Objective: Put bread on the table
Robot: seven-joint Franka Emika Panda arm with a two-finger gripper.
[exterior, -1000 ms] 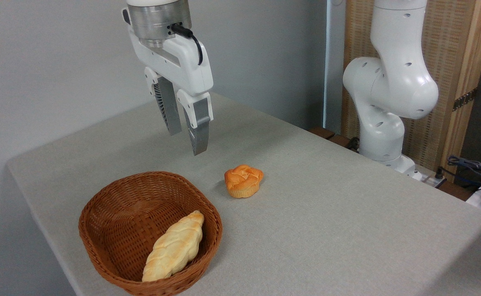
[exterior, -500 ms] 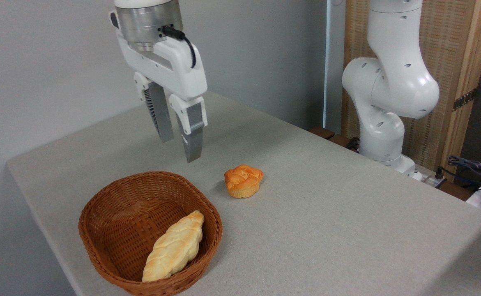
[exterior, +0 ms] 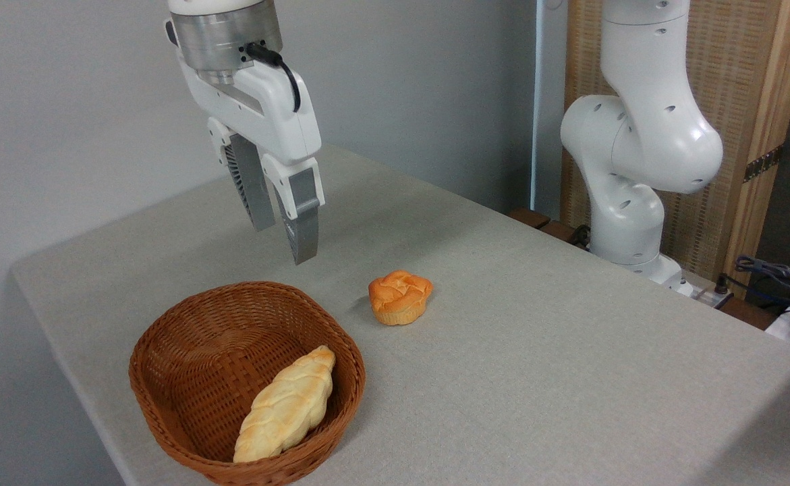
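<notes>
Item: bun (exterior: 400, 297). It sits on the counter (exterior: 536, 351), upright, swirled top up, just right of the basket (exterior: 165, 351) and clear of its rim. Nothing touches it. We judge the placing done.

Item: hand (exterior: 280, 233). Empty, with a wide gap between its two fingers and nothing in that gap. It hangs high over the counter, above and behind the basket's far rim, up and left of the bun and well apart from it.

Item: basket. Brown wicker, at the near left of the counter. One long pale braided loaf (exterior: 285, 407) lies inside against the near right wall, slanting. It is not our item, so we leave it.

Item: arm base (exterior: 627, 202). White, standing at the far right edge of the counter, well away from the basket.

Step in hand, as we judge it: clearing off after the release. To do it well:
- We keep height, so the fingertips pass over the basket rim and never dip toward it.
- We stay off any path back toward the bun; a light, rounded bun would likely roll or tip at a brush.
- We leave the fingers as they are; there is nothing to grip.
- We move smoothly, so the cable at the wrist does not swing.
</notes>
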